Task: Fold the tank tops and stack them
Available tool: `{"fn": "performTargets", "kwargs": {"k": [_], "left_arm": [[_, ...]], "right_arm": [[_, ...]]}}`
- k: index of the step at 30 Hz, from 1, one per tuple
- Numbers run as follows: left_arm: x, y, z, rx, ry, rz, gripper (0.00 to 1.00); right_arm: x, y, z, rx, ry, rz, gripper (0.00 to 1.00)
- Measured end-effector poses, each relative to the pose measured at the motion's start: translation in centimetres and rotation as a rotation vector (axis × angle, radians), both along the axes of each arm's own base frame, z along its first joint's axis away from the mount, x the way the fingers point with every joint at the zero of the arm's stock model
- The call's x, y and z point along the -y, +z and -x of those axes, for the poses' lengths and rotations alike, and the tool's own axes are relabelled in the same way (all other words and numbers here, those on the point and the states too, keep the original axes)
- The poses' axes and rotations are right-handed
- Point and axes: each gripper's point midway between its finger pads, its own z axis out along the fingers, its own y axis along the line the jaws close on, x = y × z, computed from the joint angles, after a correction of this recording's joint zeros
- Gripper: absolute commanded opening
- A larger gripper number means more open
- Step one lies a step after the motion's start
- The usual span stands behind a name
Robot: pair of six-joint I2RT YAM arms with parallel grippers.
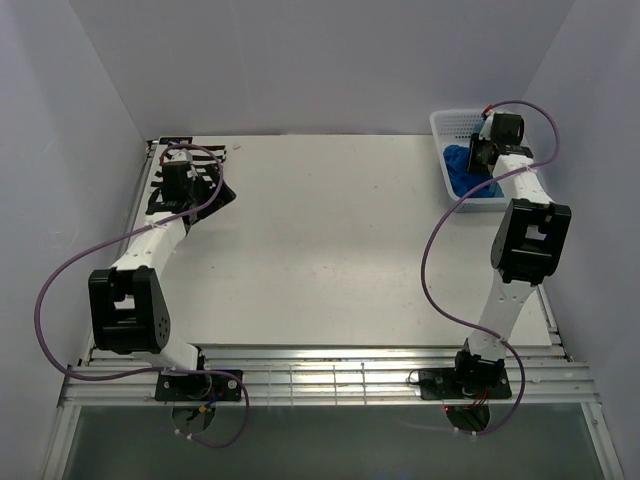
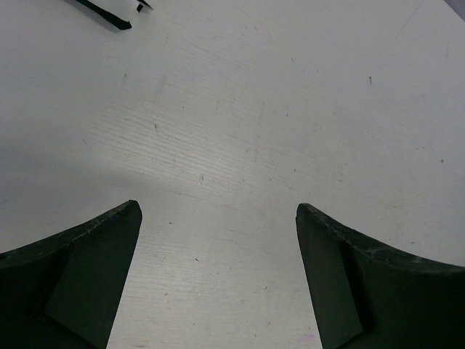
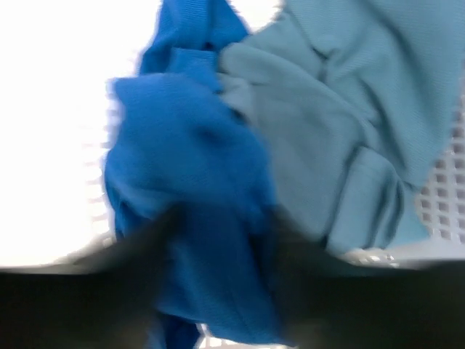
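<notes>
The black-and-white striped tank top (image 1: 222, 190) lies at the far left of the table, partly under my left arm; a corner of it shows in the left wrist view (image 2: 109, 16). My left gripper (image 1: 185, 185) is open and empty over bare table (image 2: 218, 211). The royal blue tank top (image 3: 189, 145) and the muted teal-blue tank top (image 3: 341, 109) lie crumpled in the white mesh basket (image 1: 450, 120). My right gripper (image 1: 482, 160) is down in the basket, its blurred fingers closing on a bunch of the royal blue top (image 3: 225, 218).
The basket's mesh wall (image 3: 447, 189) stands close on the right of my right gripper. White walls enclose the table on the left, back and right. A slatted metal rail (image 1: 330, 375) runs along the near edge between the arm bases.
</notes>
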Motion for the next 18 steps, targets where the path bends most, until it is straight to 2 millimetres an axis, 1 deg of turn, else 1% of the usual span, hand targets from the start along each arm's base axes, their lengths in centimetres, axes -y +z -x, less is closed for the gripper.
{"fn": "performTargets", "kwargs": {"k": [1,2,5,7,10,12,15,16,18], "left_arm": [[0.0,-0.4,0.0,-0.011,0.0,0.001,0.98],[0.0,-0.8,-0.1,-0.021,0.0,0.002,0.98],[0.0,-1.3,0.0,-0.036,-0.001,0.003,0.98],[0.1,-1.2,-0.1,-0.035,-0.002,0.006,0.98],[0.2,-0.8,-0.3,-0.025,-0.003,0.012,0.98],[0.3,-0.4,-0.3,-0.016,-0.008,0.019,0.98],[0.9,0.2,-0.2,-0.005,-0.026,0.043,0.98],[1.1,0.4,-0.1,0.0,-0.035,0.054,0.98],[1.6,0.9,0.0,0.007,-0.052,0.078,0.98]], "right_arm": [[-0.4,-0.1,-0.1,0.001,0.012,-0.014,0.23],[-0.7,-0.1,-0.1,0.004,0.019,-0.024,0.08],[-1.4,0.0,-0.3,0.027,0.019,-0.055,0.08],[-1.9,-0.1,0.1,0.041,0.017,-0.08,0.08],[-2.7,0.3,1.3,0.074,0.011,-0.125,0.08],[-3.2,1.3,2.5,0.111,0.001,-0.156,0.08],[-4.3,4.2,4.5,0.197,-0.002,-0.186,0.08],[-4.8,5.7,5.0,0.233,0.003,-0.191,0.08],[-6.1,9.6,5.3,0.321,0.028,-0.199,0.08]]}}
